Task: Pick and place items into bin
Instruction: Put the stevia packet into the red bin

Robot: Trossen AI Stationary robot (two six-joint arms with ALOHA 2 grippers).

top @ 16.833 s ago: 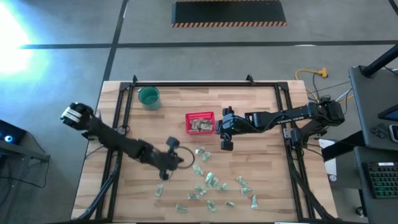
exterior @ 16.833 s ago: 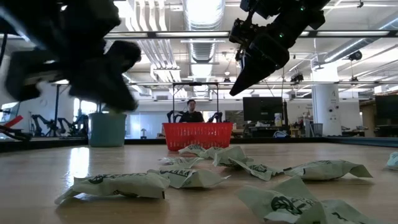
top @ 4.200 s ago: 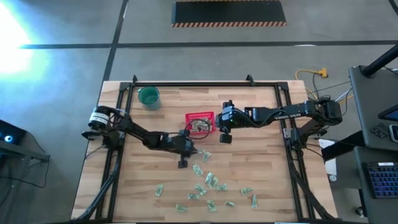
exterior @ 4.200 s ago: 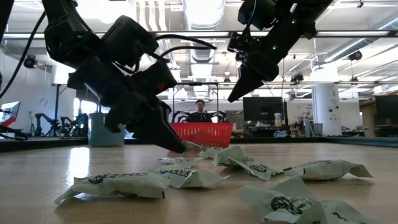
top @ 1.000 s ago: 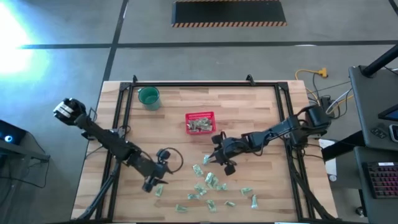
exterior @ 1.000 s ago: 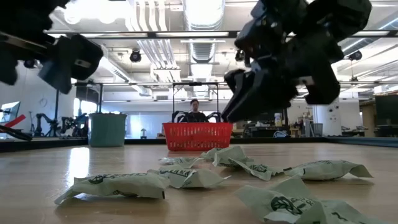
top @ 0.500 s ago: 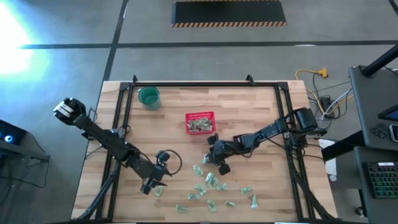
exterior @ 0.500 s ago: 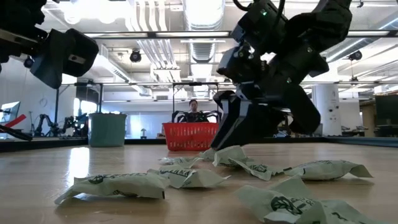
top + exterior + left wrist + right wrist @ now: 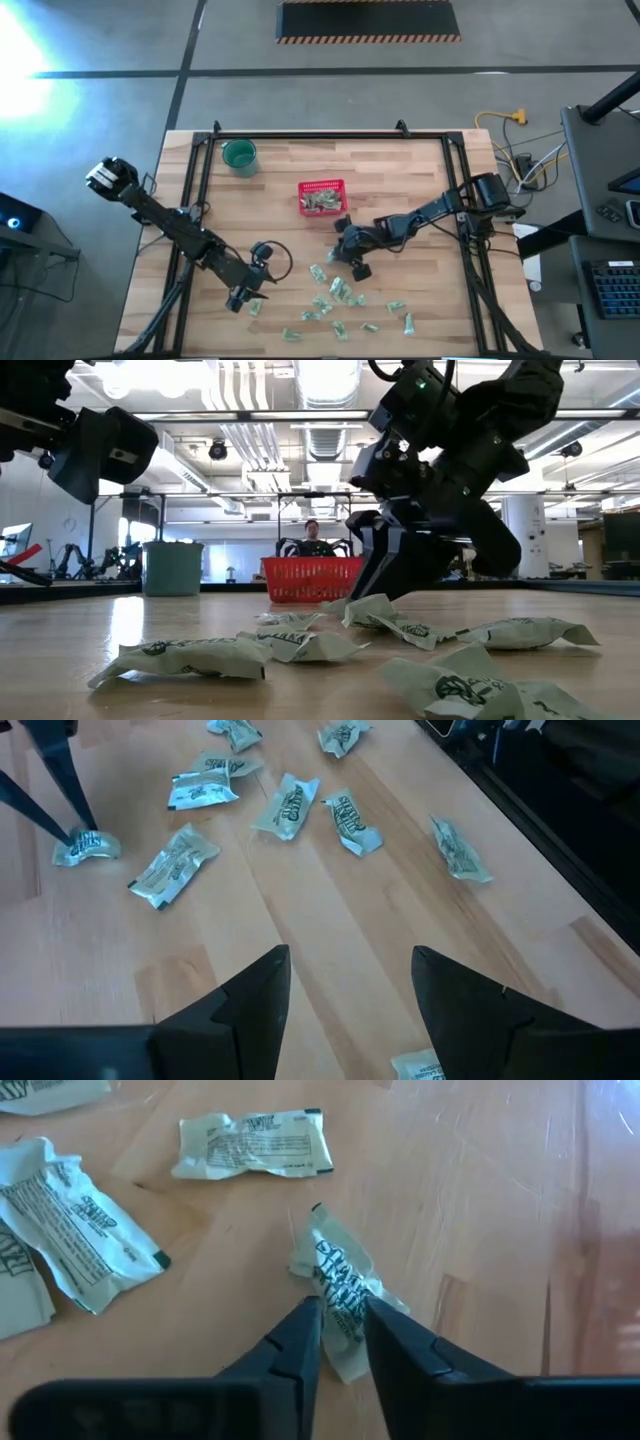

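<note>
Small red mesh-sided plastic basket at table centre, partly filled. Right gripper pinching crinkly green-and-white packet on wood, seemingly not lifted. Left gripper half open, empty. Many packets remain.

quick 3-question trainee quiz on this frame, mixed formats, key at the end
1. True or false: the right gripper is pinching a packet against the table.
2. The red basket holds: A) nothing B) some packets C) the teal cup.
3. Fill in: the left gripper hangs ____ above bare wood.

Key: 1 true; 2 B; 3 open
</note>
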